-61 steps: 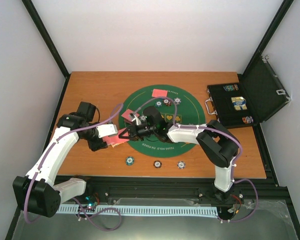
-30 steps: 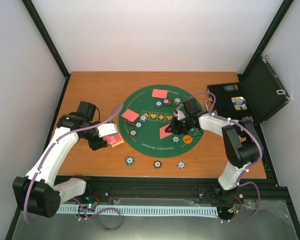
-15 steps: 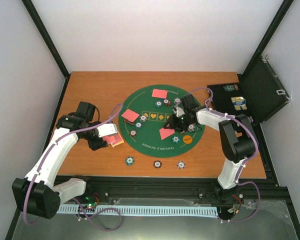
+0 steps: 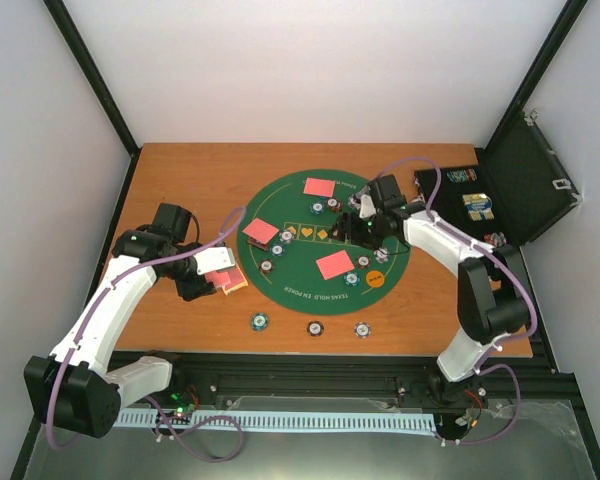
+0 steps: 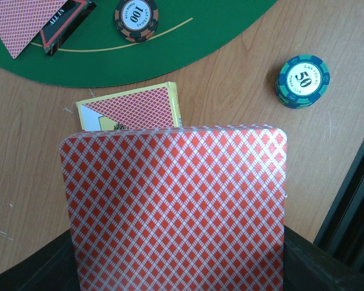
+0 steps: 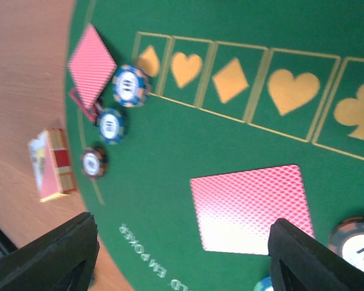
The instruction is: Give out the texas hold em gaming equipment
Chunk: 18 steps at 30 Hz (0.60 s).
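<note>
My left gripper (image 4: 217,271) hovers over the wood left of the green mat, shut on a stack of pink-red-backed playing cards (image 5: 176,206) that hides its fingers. Just beyond the stack lies a yellow card box (image 5: 133,109). My right gripper (image 4: 360,226) is over the mat's right half with its jaws wide open and nothing between them (image 6: 182,260). A single face-down card (image 6: 249,206) lies flat on the felt below it (image 4: 335,265). More cards rest at the mat's far edge (image 4: 320,186) and left side (image 4: 261,232), with striped chips (image 4: 277,250) beside them.
The round green mat (image 4: 300,285) carries an orange button (image 4: 376,278) and a black triangular marker (image 5: 64,27). Three chips (image 4: 315,327) sit on the wood at the near edge. An open black case (image 4: 480,205) stands at the right.
My right gripper has opened and released the card onto the mat's near right part, then drawn back toward the far right. The left arm has stayed still with its stack.
</note>
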Available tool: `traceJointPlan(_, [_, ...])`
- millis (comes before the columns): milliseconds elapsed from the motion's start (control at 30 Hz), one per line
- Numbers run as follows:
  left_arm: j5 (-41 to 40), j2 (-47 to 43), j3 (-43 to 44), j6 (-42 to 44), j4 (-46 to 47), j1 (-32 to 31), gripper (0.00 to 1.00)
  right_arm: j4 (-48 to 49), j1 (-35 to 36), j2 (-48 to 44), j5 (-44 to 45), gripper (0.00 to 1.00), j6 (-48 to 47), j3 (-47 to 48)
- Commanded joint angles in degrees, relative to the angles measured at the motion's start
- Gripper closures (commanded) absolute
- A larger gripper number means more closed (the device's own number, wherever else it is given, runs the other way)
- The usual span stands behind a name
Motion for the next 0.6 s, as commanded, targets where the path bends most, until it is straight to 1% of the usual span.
traceJointPlan(0, [1.2, -0.5, 2.0, 0.9, -0.4, 0.2, 0.99, 4.5, 3.0, -5.7, -0.8, 0.23, 4.4, -1.4])
traceJointPlan(67, [1.5, -0.4, 2.2, 0.7, -0.4, 0.2, 0.99, 6.5, 6.5, -6.4, -2.1, 0.21, 6.4, -2.1])
traceJointPlan(133, [1.7, -0.5, 2.3, 0.6, -0.5, 0.2, 0.99, 11.3, 10.1, -6.9, -5.0, 0.2, 9.6, -4.1])
traceJointPlan(200, [1.9, -0.4, 2.4, 0.6, -0.7, 0.2, 0.99, 20.4, 13.5, -7.0, -9.4, 0.17, 14.7, -7.7])
traceJointPlan(233, [1.9, -0.3, 2.5, 0.7, -0.8, 0.2, 0.99, 29.0, 15.2, -6.9, -12.1, 0.16, 18.4, -9.7])
traceJointPlan(300, [1.9, -0.3, 2.6, 0.8, -0.8, 0.2, 0.99, 36.7, 18.3, -5.8, -14.6, 0.14, 23.7, -11.9])
traceJointPlan(467, [1.8, -0.3, 2.6, 0.7, -0.8, 0.2, 0.99, 47.7, 24.1, -2.6, -14.5, 0.13, 30.7, -11.4])
traceJointPlan(567, [1.7, -0.5, 2.5, 0.7, -0.7, 0.2, 0.99, 48.5, 27.4, 0.2, -13.7, 0.13, 31.9, -9.3])
